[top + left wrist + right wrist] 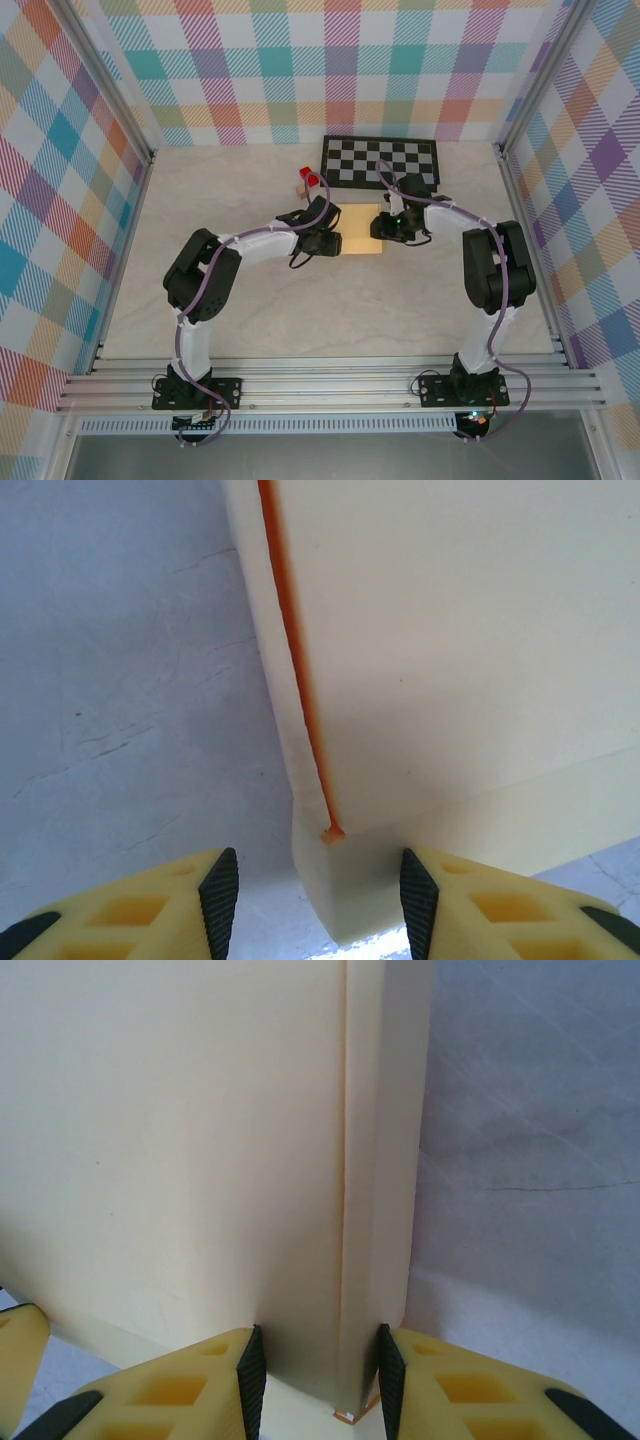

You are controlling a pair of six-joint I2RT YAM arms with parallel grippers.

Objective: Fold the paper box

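1. Reaching over the pale table (300, 320), I work near its middle, with the checkerboard mat (380, 160) at twelve o'clock from there.
2. The paper box (358, 232) lies flat between my two arms, near the mat's closest edge.
3. I judge it to be light, thin card: stiff along the creases, easily dented on the broad faces, and slick under rubber. The side walls and corners look like the best places to hold it.
4. My right gripper (320, 1370), at the box's three o'clock side, is pinched narrow on a side wall, with both pads (252, 1370) against the card.
5. My left gripper (318, 880), at nine o'clock, stands partly open astride a corner. One pad (220, 885) is clear of the card, so nothing is clamped.
6. A small red block (311, 180) sits at eleven o'clock from the box.
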